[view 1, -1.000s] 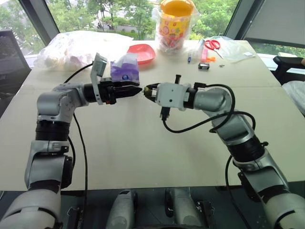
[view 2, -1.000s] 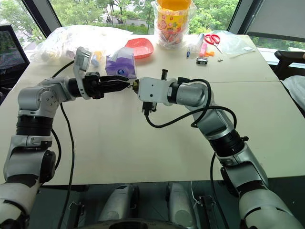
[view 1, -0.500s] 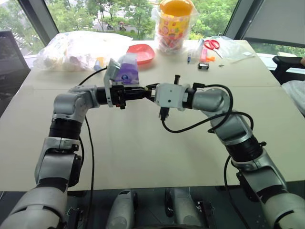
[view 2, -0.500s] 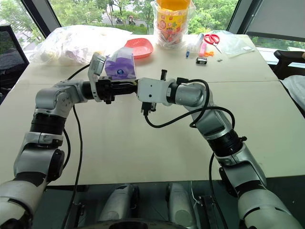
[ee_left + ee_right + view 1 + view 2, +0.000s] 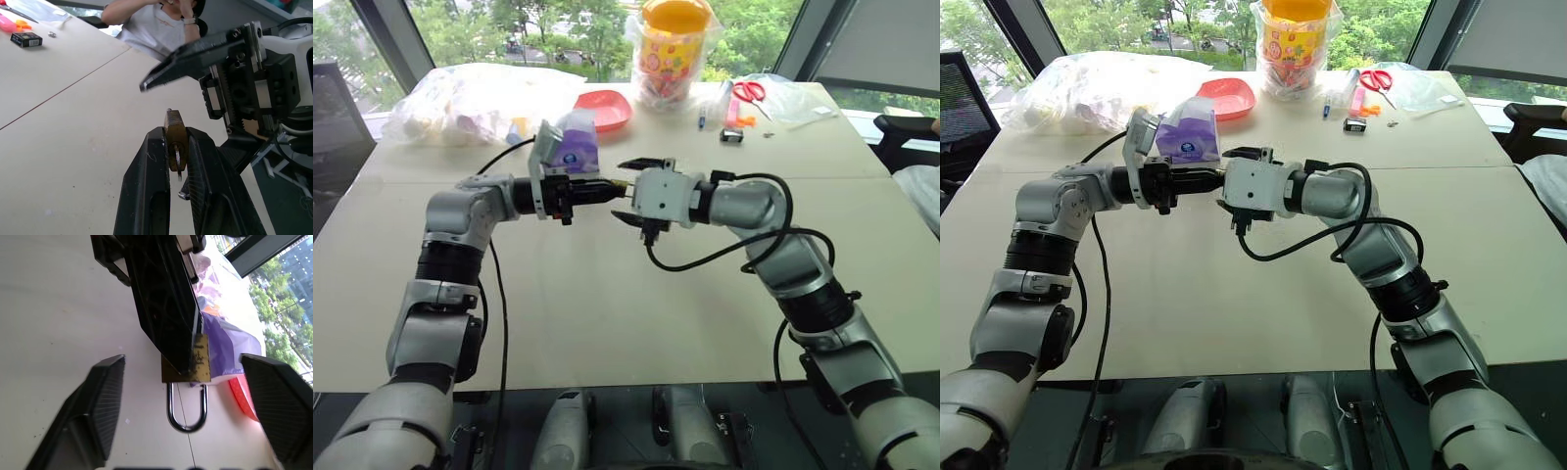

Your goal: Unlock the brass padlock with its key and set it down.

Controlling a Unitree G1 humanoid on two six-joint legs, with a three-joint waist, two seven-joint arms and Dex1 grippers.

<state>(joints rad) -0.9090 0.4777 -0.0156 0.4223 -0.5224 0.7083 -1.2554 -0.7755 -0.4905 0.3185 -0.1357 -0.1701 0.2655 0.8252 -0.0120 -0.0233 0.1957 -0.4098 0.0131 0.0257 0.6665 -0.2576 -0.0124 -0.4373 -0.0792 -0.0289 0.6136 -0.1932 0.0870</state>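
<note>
While held: left gripper [image 5: 177, 147] clamps the brass padlock [image 5: 186, 363] above mid-table [image 5: 607, 313].
Right gripper [image 5: 188, 401]: jaws wide, empty.
Advice: grip steady, key [image 5: 178, 157] seated.

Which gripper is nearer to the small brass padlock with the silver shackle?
Left. The left gripper clamps the small brass padlock with the silver shackle between its fingers; the right gripper stands open around the shackle end without touching it.

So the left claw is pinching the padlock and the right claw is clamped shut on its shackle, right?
Not quite. The left claw does pinch the padlock, but the right claw is open: the right wrist view shows its fingers spread wide on either side of the shackle, not touching it.
</note>
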